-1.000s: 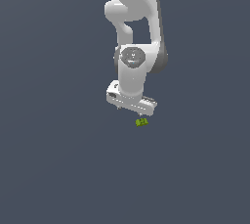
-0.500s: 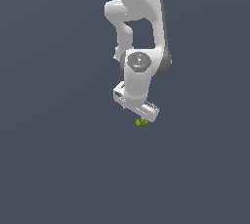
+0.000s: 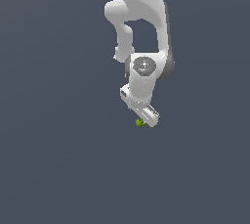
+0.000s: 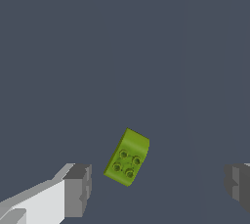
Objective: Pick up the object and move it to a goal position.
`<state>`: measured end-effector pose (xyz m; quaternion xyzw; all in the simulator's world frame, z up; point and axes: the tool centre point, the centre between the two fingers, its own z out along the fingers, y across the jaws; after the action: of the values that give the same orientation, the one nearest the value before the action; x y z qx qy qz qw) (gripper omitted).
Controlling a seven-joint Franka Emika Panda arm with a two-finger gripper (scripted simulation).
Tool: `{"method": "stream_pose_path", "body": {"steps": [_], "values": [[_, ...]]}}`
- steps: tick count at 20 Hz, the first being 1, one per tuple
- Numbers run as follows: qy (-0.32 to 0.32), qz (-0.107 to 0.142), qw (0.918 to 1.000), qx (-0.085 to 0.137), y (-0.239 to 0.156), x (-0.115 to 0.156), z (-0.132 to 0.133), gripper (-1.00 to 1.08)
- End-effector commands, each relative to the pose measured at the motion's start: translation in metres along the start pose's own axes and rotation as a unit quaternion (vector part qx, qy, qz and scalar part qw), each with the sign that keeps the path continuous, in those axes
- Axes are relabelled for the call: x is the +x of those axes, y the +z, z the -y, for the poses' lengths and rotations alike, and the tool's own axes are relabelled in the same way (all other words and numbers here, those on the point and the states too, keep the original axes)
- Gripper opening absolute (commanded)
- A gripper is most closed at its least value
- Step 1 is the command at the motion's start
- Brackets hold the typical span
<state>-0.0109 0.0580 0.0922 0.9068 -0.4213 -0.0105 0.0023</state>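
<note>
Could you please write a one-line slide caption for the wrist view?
Open claw straddling the yellow-green studded block, neither finger touching it.

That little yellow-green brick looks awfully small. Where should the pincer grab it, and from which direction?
Probably from straight above, closing on the two long sides of the yellow-green brick. In the wrist view it lies studs-up and skewed between the open pincer, so its long flat sides face the fingers only at an angle; a slight wrist turn should square them up. One end looks rounded, so the flat sides are the safer hold.
</note>
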Motion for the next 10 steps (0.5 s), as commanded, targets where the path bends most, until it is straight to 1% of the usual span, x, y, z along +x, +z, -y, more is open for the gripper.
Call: {"method": "stream_pose_path", "body": {"steps": [1,5,10], "values": [[0.032,-0.001,0.9995,0.001,0.004,-0.004,0.003,1.00],[0.083,-0.002,0.9965,0.003,0.011,-0.009,0.007,1.00],[0.144,-0.004,0.9896,0.005,0.018,-0.016,0.011,1.00]]}}
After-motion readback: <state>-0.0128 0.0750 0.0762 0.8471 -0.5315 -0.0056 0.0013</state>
